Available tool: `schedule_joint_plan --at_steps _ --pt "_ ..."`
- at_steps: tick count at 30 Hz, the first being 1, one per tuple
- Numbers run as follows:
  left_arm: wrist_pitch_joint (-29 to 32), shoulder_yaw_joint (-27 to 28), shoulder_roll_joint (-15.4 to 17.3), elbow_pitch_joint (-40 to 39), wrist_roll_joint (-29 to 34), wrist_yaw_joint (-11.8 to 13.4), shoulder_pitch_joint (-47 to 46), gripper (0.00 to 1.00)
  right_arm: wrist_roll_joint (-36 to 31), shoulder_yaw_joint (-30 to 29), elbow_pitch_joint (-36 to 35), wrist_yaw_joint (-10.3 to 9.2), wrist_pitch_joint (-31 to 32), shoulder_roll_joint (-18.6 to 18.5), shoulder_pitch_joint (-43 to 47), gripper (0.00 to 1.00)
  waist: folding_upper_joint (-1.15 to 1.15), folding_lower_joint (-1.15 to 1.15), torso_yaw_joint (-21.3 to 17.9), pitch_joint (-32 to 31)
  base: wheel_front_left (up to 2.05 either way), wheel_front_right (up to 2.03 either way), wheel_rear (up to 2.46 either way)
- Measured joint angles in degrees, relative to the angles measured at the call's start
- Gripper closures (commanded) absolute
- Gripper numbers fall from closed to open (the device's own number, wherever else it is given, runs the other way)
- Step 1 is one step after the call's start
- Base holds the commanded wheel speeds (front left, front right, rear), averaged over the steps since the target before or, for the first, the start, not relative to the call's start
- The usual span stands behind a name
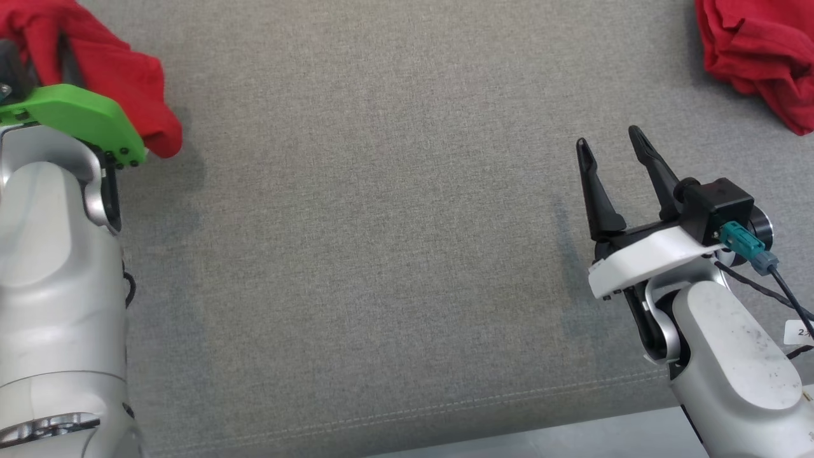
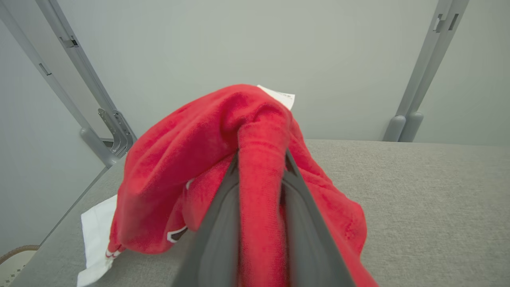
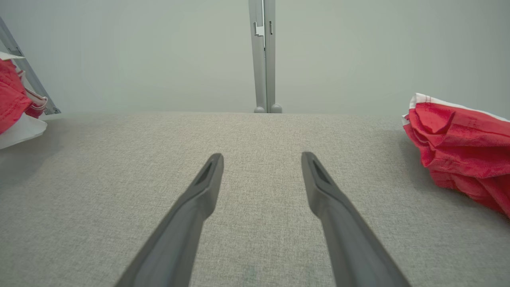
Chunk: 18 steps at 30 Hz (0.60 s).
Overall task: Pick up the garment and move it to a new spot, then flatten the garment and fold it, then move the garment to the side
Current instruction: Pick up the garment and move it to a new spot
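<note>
The tips of my left fingers [image 2: 217,223] are buried in the red garment [image 2: 179,167], so I cannot tell how far they reach. Lower down they blur toward the bottom edge. In the head view those fingers are mostly hidden behind the green mount [image 1: 82,117] and the cloth, and the garment itself is cut off by the top and left edges. The print on its white label [image 2: 281,97] is too small to read. The other red cloth [image 1: 757,57] runs off the top and right edges. A paper tag [image 1: 800,332] by my right forearm is cut off at the right edge, and its writing is unreadable. My right fingers [image 3: 199,207] run off the bottom edge of the right wrist view.
</note>
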Motion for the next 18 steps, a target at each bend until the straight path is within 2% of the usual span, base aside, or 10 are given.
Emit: schedule_joint_plan --at_steps 5,10,18 --pt "-3.4 -3.2 -3.0 -1.5 0.0 -3.4 -0.5 1.0 0.4 0.0 1.5 -0.22 -0.3 0.4 1.5 0.0 0.0 0.0 -0.1 -3.2 0.0 0.0 0.0" --pt "-3.4 -5.9 -3.6 -2.6 -0.8 -6.6 -1.3 1.0 0.8 0.1 2.4 -0.23 -0.3 1.3 2.5 0.0 0.0 0.0 -1.1 -6.2 0.0 0.0 0.0" --pt "-1.2 -9.8 -3.6 -1.5 -4.2 -7.0 -2.0 1.0 1.2 1.3 3.0 -0.15 -0.7 2.5 3.9 0.0 0.0 0.0 -5.4 -9.0 0.0 0.0 0.0"
